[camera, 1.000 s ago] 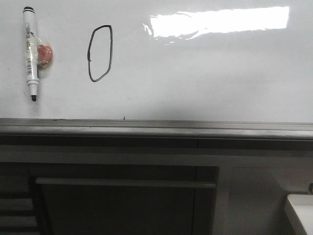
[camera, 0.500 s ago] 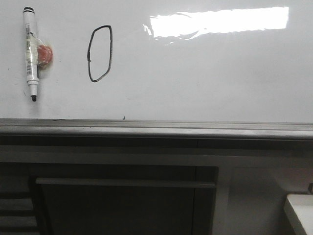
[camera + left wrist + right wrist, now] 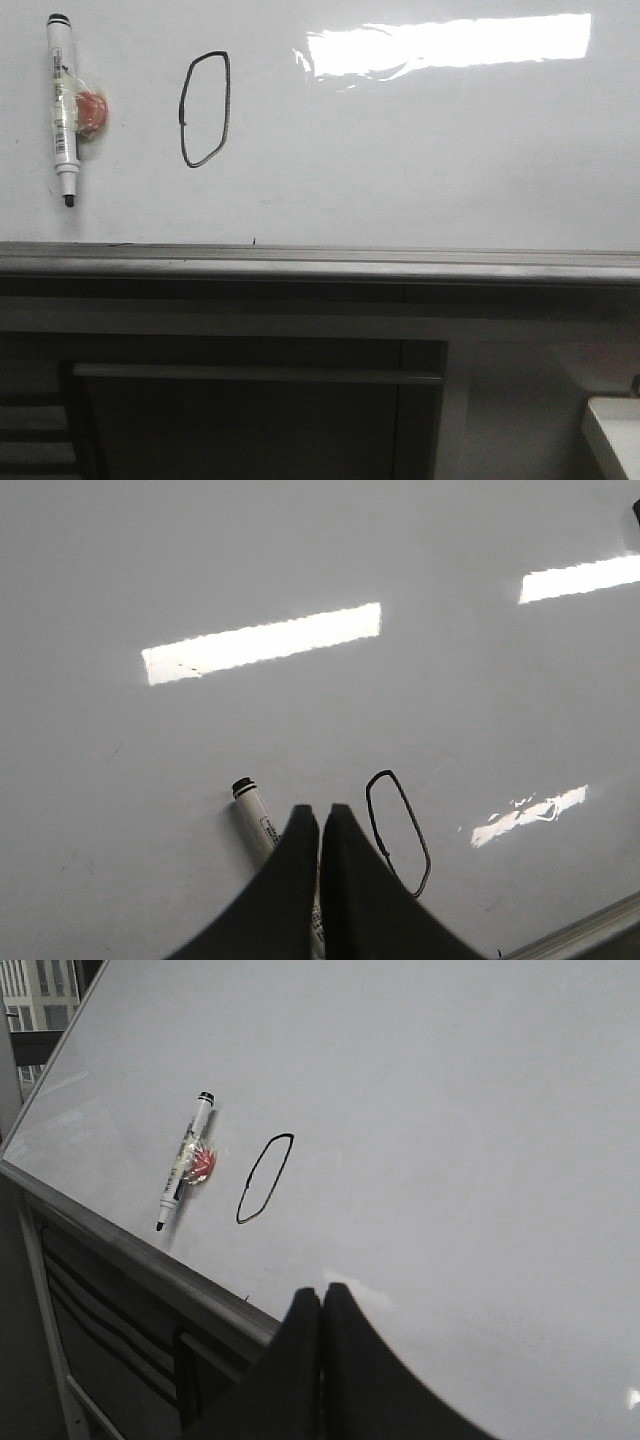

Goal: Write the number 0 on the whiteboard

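Observation:
The whiteboard [image 3: 420, 170] fills the upper front view, with a grey ledge [image 3: 320, 262] below it. The number 0 [image 3: 205, 108], a thin black closed loop, is drawn on it at the left; it also shows in the left wrist view [image 3: 397, 831] and the right wrist view [image 3: 265, 1178]. A white marker [image 3: 64, 108] with a black tip hangs on the board left of the loop, with a reddish blob at its middle. My left gripper [image 3: 321, 810] is shut and empty, in front of the marker [image 3: 254, 819]. My right gripper [image 3: 321, 1290] is shut and empty, away from the board. Neither gripper shows in the front view.
A bright rectangular glare [image 3: 450, 45] lies on the board's upper right. Below the ledge is a dark cabinet with a bar handle [image 3: 255, 377]. A white object's corner [image 3: 612, 435] shows at the bottom right.

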Available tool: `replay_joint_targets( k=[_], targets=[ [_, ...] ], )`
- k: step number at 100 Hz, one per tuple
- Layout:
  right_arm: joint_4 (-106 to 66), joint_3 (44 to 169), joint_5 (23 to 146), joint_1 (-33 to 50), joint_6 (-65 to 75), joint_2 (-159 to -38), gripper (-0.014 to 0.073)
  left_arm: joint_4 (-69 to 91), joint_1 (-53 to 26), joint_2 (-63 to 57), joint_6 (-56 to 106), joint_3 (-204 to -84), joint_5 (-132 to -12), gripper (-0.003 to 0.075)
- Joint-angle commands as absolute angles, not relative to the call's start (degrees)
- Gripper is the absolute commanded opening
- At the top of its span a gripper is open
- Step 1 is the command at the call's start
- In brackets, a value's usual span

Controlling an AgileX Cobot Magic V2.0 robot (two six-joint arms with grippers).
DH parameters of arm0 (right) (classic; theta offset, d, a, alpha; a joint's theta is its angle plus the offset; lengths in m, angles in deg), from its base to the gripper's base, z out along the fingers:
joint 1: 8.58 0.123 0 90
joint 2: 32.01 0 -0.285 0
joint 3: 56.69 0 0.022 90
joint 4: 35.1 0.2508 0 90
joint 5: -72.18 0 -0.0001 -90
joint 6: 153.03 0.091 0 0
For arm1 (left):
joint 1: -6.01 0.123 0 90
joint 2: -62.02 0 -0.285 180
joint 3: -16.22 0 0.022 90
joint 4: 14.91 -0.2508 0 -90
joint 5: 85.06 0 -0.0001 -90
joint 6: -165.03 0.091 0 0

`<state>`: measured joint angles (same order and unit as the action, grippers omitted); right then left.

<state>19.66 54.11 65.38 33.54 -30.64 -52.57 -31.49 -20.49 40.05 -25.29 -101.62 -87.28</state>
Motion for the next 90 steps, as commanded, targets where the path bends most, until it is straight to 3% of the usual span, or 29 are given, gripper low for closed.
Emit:
replay_joint_targets(
  k=[1, 48, 61, 90],
  targets=[
    [19.36, 55.59, 62.81, 33.65, -31.13, -52.99, -0.0047, -31.46, -20.35, 39.59, -25.57, -103.03, -91.46, -0.0020],
    [19.36, 55.59, 62.81, 33.65, -31.13, -52.99, -0.0047, -31.17, -20.35, 39.59, -25.57, -101.99, -91.72, -0.0020],
    [19.36, 55.59, 62.81, 33.65, -31.13, -52.99, -0.0047, -22.36, -19.92, 40.97, -25.43, -100.97, -86.89, -0.0020],
    [19.36, 55.59, 62.81, 33.65, -31.13, -52.99, -0.0047, -21.34, -9.01, 47.46, -17.87, -100.87, -81.17, -0.0020]
  ],
)
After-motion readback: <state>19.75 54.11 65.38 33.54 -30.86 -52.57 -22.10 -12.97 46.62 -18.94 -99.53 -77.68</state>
